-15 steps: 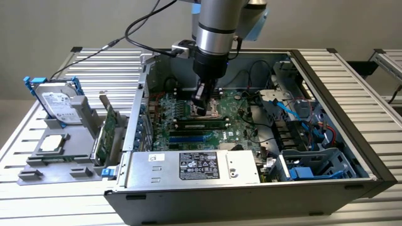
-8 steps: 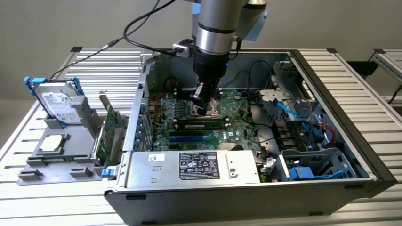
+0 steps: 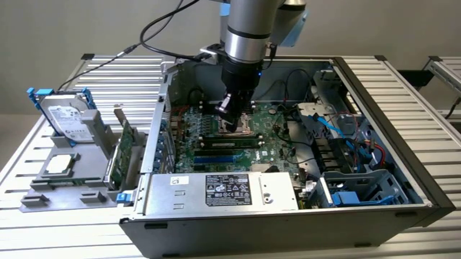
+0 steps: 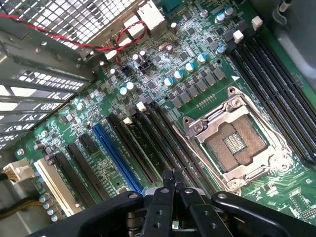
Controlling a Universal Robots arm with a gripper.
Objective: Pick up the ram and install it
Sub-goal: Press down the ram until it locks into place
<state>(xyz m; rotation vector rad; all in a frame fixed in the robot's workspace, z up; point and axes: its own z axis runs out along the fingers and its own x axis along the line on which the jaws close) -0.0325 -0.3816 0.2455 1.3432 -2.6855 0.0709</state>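
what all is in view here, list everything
computer case: 1, dark grey, open on the slatted table
motherboard: 1, green, inside the case
processor socket: 1, silver frame, empty, on the motherboard
ram: 1, green stick with dark chips, lying in a motherboard slot
power supply: 1, silver, case front
hard drive: 1, silver with blue rails, upright in grey holder at the exterior view's left
expansion card: 1, green, beside the case
arm: 1, silver
pincer: 1, black, shut, over the motherboard

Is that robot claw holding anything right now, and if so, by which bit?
Nothing. The gripper is shut with its fingertips together and empty, above the motherboard. A ram stick already sits in a slot.
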